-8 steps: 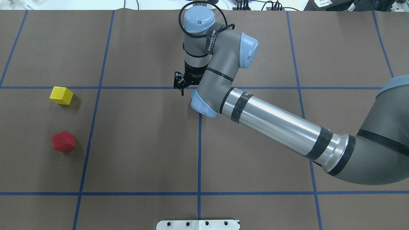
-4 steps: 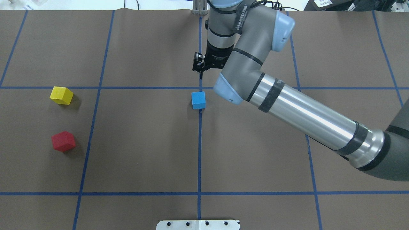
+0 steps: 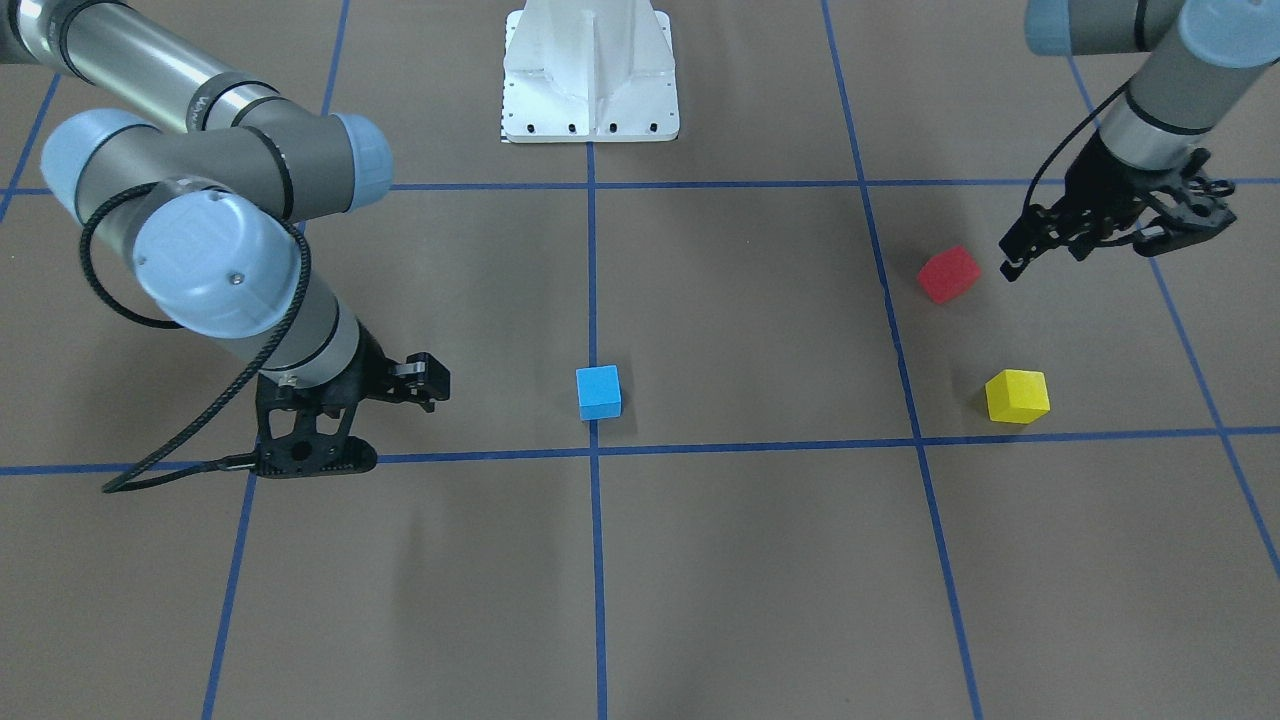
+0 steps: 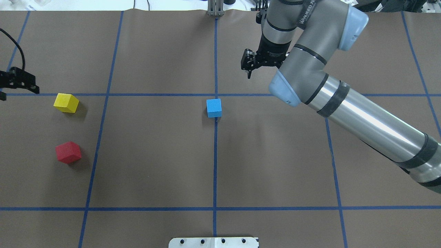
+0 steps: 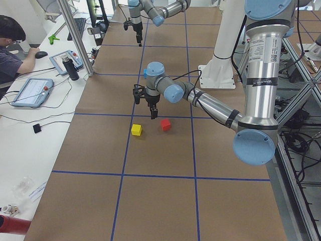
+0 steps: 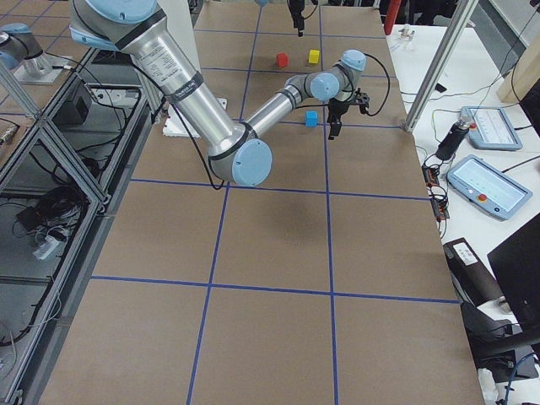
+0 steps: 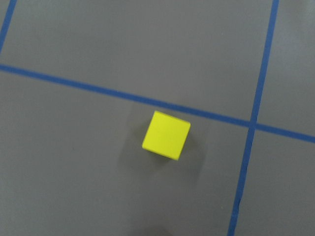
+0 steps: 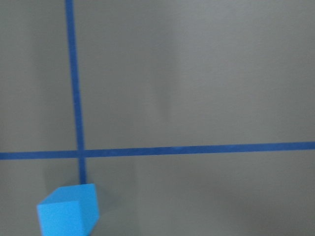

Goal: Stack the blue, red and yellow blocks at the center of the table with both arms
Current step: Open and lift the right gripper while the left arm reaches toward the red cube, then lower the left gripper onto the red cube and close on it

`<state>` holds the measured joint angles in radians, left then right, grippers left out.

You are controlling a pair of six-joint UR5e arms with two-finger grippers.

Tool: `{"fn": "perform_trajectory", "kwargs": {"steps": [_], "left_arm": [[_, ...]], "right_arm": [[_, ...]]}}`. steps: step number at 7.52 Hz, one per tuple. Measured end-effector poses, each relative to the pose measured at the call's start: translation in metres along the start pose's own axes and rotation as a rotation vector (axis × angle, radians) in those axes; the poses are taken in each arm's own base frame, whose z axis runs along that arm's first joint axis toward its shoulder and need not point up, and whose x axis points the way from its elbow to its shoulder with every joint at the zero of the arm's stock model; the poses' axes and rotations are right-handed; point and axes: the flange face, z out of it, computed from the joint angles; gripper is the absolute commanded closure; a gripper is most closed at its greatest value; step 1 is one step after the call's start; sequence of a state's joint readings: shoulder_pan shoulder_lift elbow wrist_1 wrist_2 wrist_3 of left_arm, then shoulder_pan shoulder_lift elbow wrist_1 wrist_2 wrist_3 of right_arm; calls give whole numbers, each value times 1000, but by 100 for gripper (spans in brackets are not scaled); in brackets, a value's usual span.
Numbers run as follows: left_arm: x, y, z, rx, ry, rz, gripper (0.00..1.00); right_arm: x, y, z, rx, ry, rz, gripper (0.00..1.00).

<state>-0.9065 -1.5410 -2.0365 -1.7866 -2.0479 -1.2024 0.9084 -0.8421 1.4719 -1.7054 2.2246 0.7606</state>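
Now we see the blue block (image 4: 214,107) sitting alone on the table (image 4: 155,162). It rests on the blue tape line (image 4: 215,165) that runs down the middle, just on the robot's side of the central crossing, with nothing stacked on it. The right gripper (image 4: 248,71) hangs in the air clear of it, farther from the robot and off to the robot's right, touching nothing. We cannot tell whether its fingers are spread or pressed together. Its wrist camera catches the blue block only at the lower left corner.

On the robot's left side lie the yellow block (image 4: 66,102) and the red block (image 4: 68,152). They are apart from each other, the red one nearer the robot, and both are well away from the blue one. The left gripper (image 3: 1095,240) hovers above the table near these two, fingers spread and nothing between them. Its wrist camera looks down on the yellow block, which lies close to a tape crossing.
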Motion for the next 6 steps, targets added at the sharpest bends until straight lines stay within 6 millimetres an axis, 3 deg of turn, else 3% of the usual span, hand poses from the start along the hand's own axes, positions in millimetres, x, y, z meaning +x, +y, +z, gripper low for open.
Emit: {"fn": "perform_trajectory", "kwargs": {"steps": [1,3,6], "left_arm": [[3,27,18,11,1,-38,0],[12,65,49,18,-20,-66,0],[10,81,78,-1,-60,-59,0]], "right_arm": [[20,-4,0,1,9,-14,1],[40,-6,5,-2,19,-22,1],[50,-4,14,-10,30,-20,1]]}}
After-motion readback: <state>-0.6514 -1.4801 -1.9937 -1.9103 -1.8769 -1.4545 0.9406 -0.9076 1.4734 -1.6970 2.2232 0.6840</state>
